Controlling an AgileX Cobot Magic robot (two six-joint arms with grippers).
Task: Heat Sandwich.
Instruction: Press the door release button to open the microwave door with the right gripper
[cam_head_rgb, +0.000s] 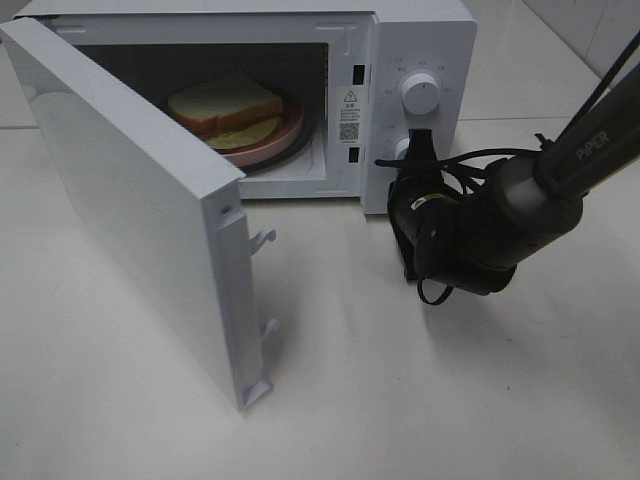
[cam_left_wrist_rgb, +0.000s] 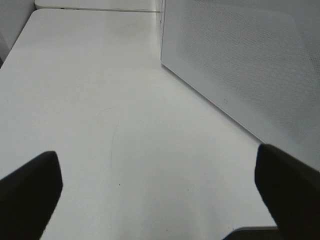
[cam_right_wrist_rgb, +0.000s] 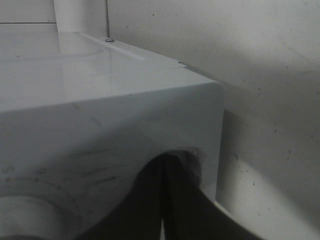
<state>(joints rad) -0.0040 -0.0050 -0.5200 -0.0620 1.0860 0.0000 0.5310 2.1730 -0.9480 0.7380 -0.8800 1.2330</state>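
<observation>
White tabletop (cam_head_rgb: 400, 400), matt and lightly scuffed, carries a white microwave (cam_head_rgb: 440, 40) with its door (cam_head_rgb: 130, 200) swung wide to the left. Item under task: the sandwich (cam_head_rgb: 225, 105) lies inside the cavity on a round pink plate (cam_head_rgb: 285, 135). It has pale tan bread on top, a reddish layer at the near edge and a greenish layer showing beneath. It appears intact and lies flat. The right gripper (cam_head_rgb: 418, 140) is at the control panel, level with the lower knob (cam_head_rgb: 403, 148) and below the upper knob (cam_head_rgb: 420, 93). Its fingers (cam_right_wrist_rgb: 150, 200) are pressed together with nothing between them. Contact with the knob cannot be confirmed. The left gripper (cam_left_wrist_rgb: 160, 185) hangs over bare table beside the microwave's perforated open door (cam_left_wrist_rgb: 250, 60), jaws spread wide, holding and touching nothing.
</observation>
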